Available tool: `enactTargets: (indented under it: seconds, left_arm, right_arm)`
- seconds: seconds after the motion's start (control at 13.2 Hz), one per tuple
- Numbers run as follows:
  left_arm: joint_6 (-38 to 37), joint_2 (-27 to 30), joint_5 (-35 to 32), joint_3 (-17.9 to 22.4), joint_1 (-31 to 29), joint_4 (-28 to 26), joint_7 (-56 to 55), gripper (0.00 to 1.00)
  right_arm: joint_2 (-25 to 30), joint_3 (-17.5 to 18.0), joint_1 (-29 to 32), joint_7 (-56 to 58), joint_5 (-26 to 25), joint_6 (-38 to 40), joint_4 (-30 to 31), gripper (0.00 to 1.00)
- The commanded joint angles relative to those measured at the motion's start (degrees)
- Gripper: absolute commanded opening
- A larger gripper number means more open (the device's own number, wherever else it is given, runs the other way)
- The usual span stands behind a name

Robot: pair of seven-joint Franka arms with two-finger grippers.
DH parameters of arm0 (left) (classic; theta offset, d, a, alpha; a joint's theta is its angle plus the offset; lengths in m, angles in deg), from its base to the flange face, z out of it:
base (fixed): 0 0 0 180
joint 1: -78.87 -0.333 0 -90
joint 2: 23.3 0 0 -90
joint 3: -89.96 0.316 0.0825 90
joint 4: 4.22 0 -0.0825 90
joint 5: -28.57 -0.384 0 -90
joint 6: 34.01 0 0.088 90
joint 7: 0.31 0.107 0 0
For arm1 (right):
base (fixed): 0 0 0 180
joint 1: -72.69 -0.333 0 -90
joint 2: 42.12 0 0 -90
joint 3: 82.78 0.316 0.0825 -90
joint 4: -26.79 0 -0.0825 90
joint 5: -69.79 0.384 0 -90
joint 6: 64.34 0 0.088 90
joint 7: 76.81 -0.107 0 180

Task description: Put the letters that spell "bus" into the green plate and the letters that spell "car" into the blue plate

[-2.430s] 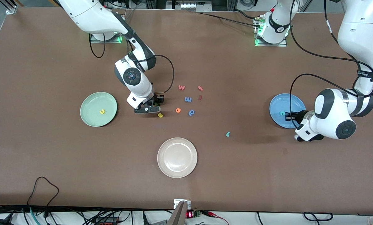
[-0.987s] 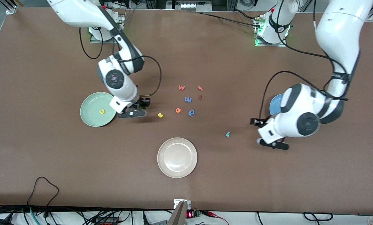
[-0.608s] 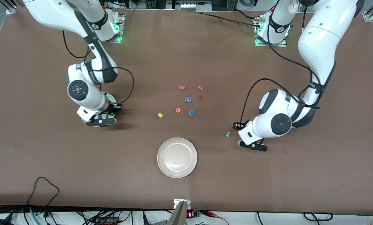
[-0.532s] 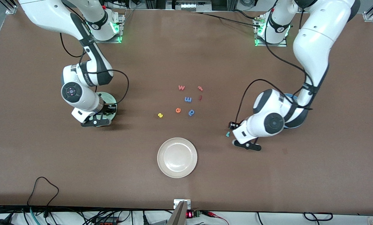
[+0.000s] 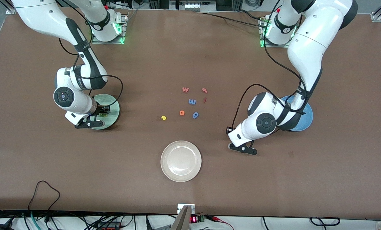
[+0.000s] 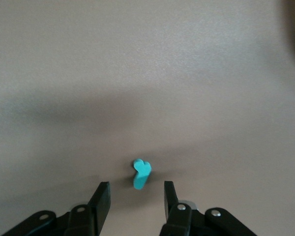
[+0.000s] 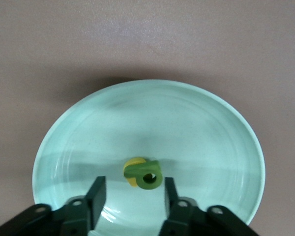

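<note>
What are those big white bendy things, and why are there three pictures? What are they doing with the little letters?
They are two robot arms, each with two fingers for pinching. One picture is from a camera high above the table. The others are from small cameras on each arm's wrist.

The right gripper is over the green plate, fingers open. A green b sits between them, against a yellow u.

The left gripper is over a teal r lying on the table, fingers open, nothing held.

More letters lie mid-table, with a cream plate and a blue plate.
</note>
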Motion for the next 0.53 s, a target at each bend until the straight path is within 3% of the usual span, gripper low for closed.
enactTargets:
  seconds: [0.0,0.46]
  left_arm:
    - [0.30,-1.83,-3.38,0.15,0.48,1.97,-1.16,0.50]
    - [2.23,-3.68,-3.38,0.15,1.63,2.06,-3.18,0.46]
  right_arm:
    - [0.77,0.33,0.07,0.41,0.14,-0.35,0.56,1.00]
    - [-0.28,2.25,-6.69,-11.26,2.25,-6.59,-2.77,1.00]
